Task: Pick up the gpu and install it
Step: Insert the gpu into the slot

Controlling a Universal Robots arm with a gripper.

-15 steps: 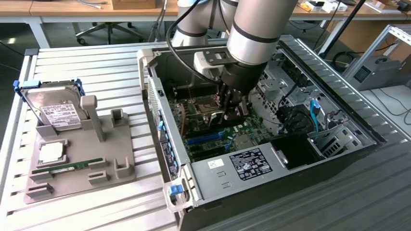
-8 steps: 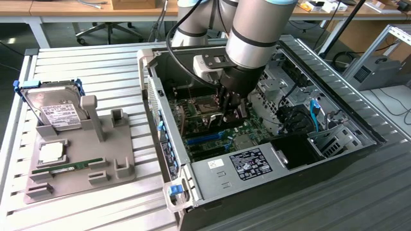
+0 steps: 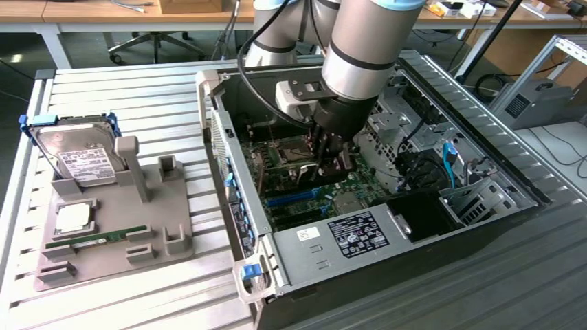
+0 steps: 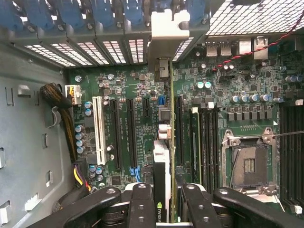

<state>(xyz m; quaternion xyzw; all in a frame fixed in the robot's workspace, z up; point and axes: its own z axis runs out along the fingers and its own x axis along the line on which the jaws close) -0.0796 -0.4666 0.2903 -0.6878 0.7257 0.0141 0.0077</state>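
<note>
My gripper [image 3: 332, 159] reaches down into the open computer case [image 3: 367, 237], over the motherboard [image 3: 293, 196]. In the wrist view my gripper [image 4: 166, 209] is shut on the gpu [image 4: 163, 156], which I see edge-on with one black finger [image 4: 141, 204] on each side. The card stands upright in line with a long black slot [image 4: 179, 128]. Its grey metal bracket [image 4: 168, 28] meets the case's rear slot openings. Whether the card's edge sits in the slot I cannot tell. In the exterior view the gpu [image 3: 337, 173] shows as a dark piece under the fingers.
On a grey fixture [image 3: 165, 234] at the exterior view's left stand a hard drive in a blue frame [image 3: 78, 155], a processor [image 3: 73, 216] and a green RAM stick [image 3: 96, 238]. Inside the case lie the bare CPU socket [image 4: 249, 164], a white slot [image 4: 98, 128] and cable bundles [image 4: 59, 104].
</note>
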